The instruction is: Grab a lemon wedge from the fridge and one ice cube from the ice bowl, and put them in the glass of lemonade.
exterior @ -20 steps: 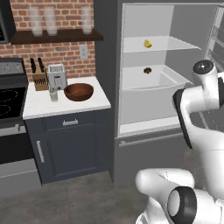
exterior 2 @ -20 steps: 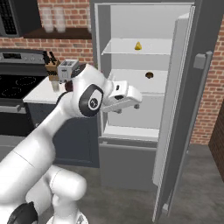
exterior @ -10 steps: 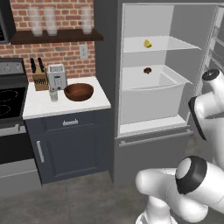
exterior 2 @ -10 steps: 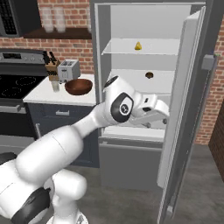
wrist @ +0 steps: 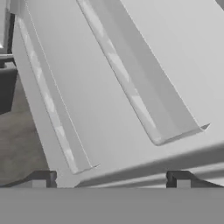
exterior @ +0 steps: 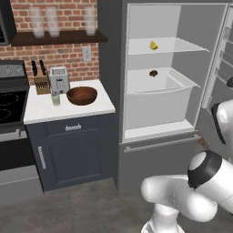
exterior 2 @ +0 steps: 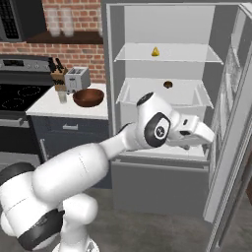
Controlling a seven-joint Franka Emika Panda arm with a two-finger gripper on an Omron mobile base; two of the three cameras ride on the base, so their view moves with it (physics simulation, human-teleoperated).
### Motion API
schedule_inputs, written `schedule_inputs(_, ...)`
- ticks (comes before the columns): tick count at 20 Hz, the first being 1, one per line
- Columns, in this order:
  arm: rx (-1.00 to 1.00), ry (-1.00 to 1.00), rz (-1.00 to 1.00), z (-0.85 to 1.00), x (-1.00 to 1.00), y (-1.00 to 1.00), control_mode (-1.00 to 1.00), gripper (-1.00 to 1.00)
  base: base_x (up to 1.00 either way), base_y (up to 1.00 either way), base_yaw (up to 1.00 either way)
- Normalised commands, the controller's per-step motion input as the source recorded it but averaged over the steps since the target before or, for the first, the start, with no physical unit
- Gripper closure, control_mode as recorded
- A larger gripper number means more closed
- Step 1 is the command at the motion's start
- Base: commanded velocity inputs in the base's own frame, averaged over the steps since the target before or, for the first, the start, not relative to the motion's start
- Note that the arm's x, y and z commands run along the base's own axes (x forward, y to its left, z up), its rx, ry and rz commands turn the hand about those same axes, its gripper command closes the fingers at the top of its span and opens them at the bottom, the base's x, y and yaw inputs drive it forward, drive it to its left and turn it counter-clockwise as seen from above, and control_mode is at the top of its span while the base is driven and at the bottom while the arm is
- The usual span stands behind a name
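I see the fridge [exterior: 164, 86] standing open, its white interior bare to both base cameras and its door [exterior 2: 231, 123] swung out to the right. My arm [exterior 2: 98, 162] reaches from the base across the lower front of the fridge, and the hand sits close by the inner face of that door. In the hand view I look straight onto the white door shelves [wrist: 131, 87], which run slanted across the picture. My gripper [wrist: 109, 178] has its two finger tips far apart at the bottom of that view, with nothing between them.

To the left of the fridge I have the white counter [exterior: 41, 109] on dark blue cabinets, with the stove [exterior: 9, 98] further left. On the counter sits the ice bowl [exterior: 82, 95], a wide reddish-brown wooden one. The toaster [exterior: 58, 80] stands behind it beside a knife block [exterior: 41, 82]. The glass of lemonade [exterior: 56, 100] stands just in front of the toaster, left of the bowl.

Inside the fridge, the lemon wedge [exterior: 154, 45] lies on the upper glass shelf [exterior 2: 172, 54], well above my hand. A small dark brown lump [exterior: 153, 73] lies on the level below it.
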Motion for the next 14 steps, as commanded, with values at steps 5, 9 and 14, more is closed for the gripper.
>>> schedule_inputs(5, -0.06, -0.38, 0.04, 0.71, -0.33, 0.99, -1.0, -1.0, 0.0, 0.0, 0.0)
schedule_inputs(9, 0.0, -0.38, 0.0, 0.46, -0.36, 1.0, -1.0, -1.0, 0.0, 0.0, 0.0)
schedule_inputs(14, 0.07, -0.2, 0.0, 0.07, -0.32, 1.0, -1.0, -1.0, 0.0, 0.0, 0.0)
